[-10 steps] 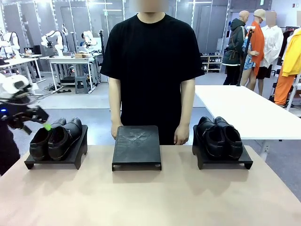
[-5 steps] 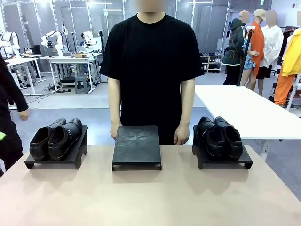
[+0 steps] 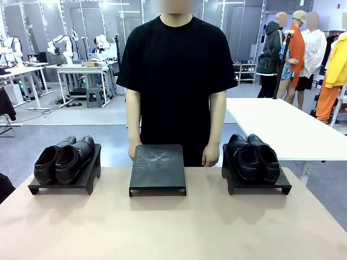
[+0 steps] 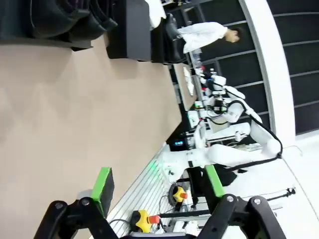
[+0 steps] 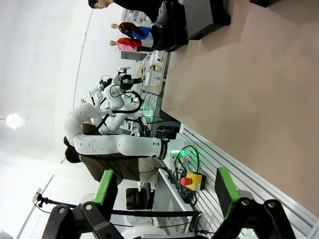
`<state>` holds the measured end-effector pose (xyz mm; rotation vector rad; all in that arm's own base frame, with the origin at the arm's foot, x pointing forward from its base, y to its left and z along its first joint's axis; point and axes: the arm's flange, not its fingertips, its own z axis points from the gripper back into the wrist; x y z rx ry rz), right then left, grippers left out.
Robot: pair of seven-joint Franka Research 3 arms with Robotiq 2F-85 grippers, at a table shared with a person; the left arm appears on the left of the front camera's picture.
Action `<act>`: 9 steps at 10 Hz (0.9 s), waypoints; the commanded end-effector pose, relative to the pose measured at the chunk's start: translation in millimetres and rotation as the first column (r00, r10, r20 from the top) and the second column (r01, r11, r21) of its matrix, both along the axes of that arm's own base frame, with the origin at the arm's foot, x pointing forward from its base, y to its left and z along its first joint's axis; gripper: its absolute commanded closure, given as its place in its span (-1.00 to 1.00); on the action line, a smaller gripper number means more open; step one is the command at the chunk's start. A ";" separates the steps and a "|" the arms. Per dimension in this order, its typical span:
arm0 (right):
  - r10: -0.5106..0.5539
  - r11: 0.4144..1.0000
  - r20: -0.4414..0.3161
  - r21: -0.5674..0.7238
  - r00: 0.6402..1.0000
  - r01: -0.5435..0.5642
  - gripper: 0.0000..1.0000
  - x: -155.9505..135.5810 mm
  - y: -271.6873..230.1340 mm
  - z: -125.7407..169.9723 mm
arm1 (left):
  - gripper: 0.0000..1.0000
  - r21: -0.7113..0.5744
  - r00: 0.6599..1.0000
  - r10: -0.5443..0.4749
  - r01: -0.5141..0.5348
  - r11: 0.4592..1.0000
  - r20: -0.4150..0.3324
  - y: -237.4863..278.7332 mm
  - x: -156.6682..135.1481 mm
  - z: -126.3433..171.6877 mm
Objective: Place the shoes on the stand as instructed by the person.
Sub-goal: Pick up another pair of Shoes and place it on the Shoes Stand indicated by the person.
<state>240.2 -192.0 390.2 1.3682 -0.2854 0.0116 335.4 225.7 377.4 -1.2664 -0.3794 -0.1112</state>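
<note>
One pair of black shoes (image 3: 65,158) sits on the left stand (image 3: 87,180). Another pair (image 3: 253,157) sits on the right stand (image 3: 282,187). The middle stand (image 3: 158,168) is bare. The person (image 3: 176,81) stands behind it, a hand (image 3: 209,157) hanging at each side of it. My left gripper (image 4: 158,186) is open and holds nothing, well above the table's near edge; the nearest shoes (image 4: 60,20) are far off at the picture's top. My right gripper (image 5: 164,185) is also open with nothing in it, a black stand (image 5: 199,17) far ahead.
The tan tabletop (image 3: 173,227) stretches bare in front of the three stands. A white table (image 3: 282,127) stands behind at the right. The other white arm (image 5: 124,144) crosses the right wrist view beyond the table's edge.
My left gripper, at the front view's left edge a second ago, has drawn back out of that picture to the left. Shoes, stands and the person have stayed put.
</note>
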 end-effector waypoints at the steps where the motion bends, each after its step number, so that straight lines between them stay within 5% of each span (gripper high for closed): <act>1: 0.000 1.000 0.004 0.008 1.000 0.000 -1.00 -2.0 0.7 2.4 | -0.81 -0.058 1.000 -0.015 0.016 0.998 0.009 9.8 5.2 -8.1; 3: 0.000 1.000 0.004 0.008 1.000 0.000 -1.00 -2.0 0.7 2.4 | -0.81 -0.064 0.998 0.060 -0.061 0.996 -0.019 12.2 13.6 -13.1; 4: 0.000 1.000 0.004 0.008 1.000 0.000 -1.00 -2.0 0.7 2.4 | -0.81 -0.038 1.000 0.001 -0.002 0.999 -0.018 7.2 -4.2 -18.6; 9: 0.000 1.000 0.004 0.008 1.000 0.000 -1.00 -2.0 0.7 2.4 | -0.81 -0.038 1.000 0.001 -0.002 0.999 -0.018 7.2 -4.2 -18.6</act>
